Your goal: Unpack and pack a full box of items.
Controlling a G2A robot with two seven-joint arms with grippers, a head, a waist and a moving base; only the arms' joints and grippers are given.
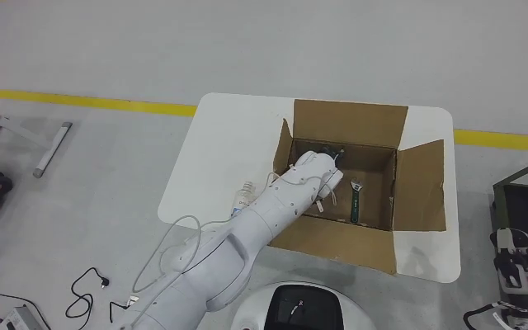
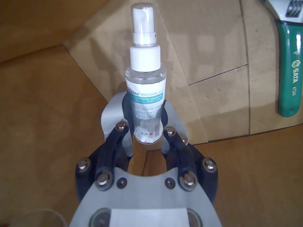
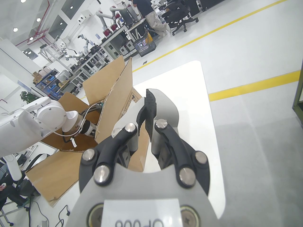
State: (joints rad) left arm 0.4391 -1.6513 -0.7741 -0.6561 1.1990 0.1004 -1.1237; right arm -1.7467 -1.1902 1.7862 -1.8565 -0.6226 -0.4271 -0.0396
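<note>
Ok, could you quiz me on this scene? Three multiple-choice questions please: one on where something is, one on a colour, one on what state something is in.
1. Where is the spray bottle?
A. on the floor by the yellow line
B. inside the cardboard box, held by the left pincer
C. in the other pincer

2. What colour is the handle of the wrench lying on the box floor?
A. red
B. yellow
C. green

3. What state is the right pincer in?
A. shut, with nothing in it
B. shut on the wrench
C. wide open

Answers:
1 B: the pincer clamps the bottle's lower body, with cardboard all round.
2 C: the handle is plainly green below the metal head.
3 A: it is closed on itself beside the box and holds nothing.
</note>
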